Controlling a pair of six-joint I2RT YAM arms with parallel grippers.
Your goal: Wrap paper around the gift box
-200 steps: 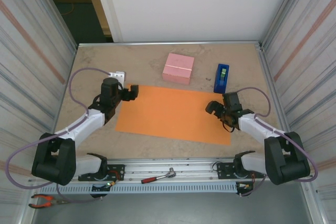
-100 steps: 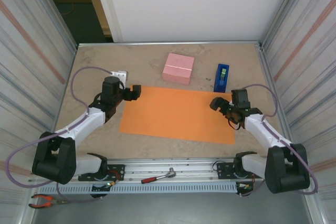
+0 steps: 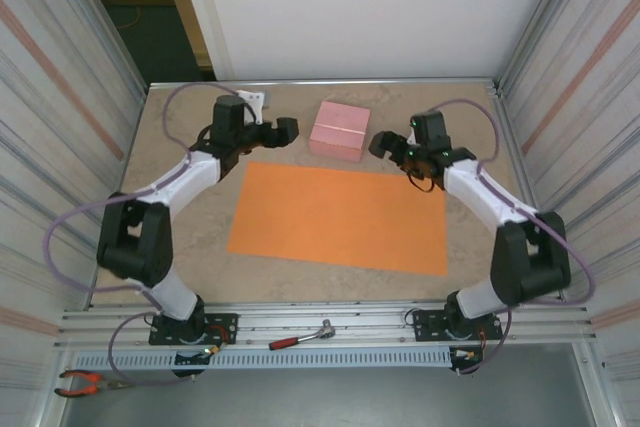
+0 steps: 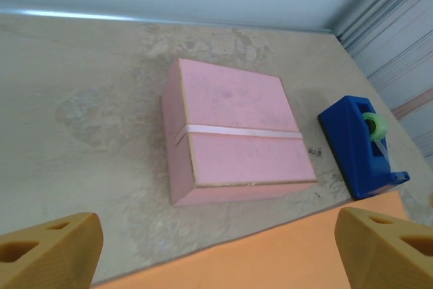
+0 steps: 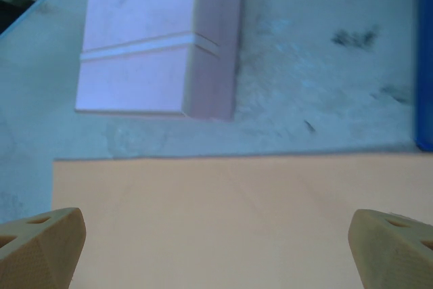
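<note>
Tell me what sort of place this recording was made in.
Probably a robotics lab test cell rather than a home or shop. Ribbed metal-panel walls box in a small table, an aluminium mounting rail runs along its near edge, and pliers lie on the front ledge.

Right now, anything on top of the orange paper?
Nothing rests on the orange paper. The pink gift box sits past its far edge, a gap between. What's beneath the sheet is covered.

Blue tape dispenser [image 5: 425, 65]: we see only a strip, cut by the right wrist view's edge. Paper [image 4: 270, 255]: near part cut off. Gift box [image 5: 159, 45]: we find it blurred.
</note>
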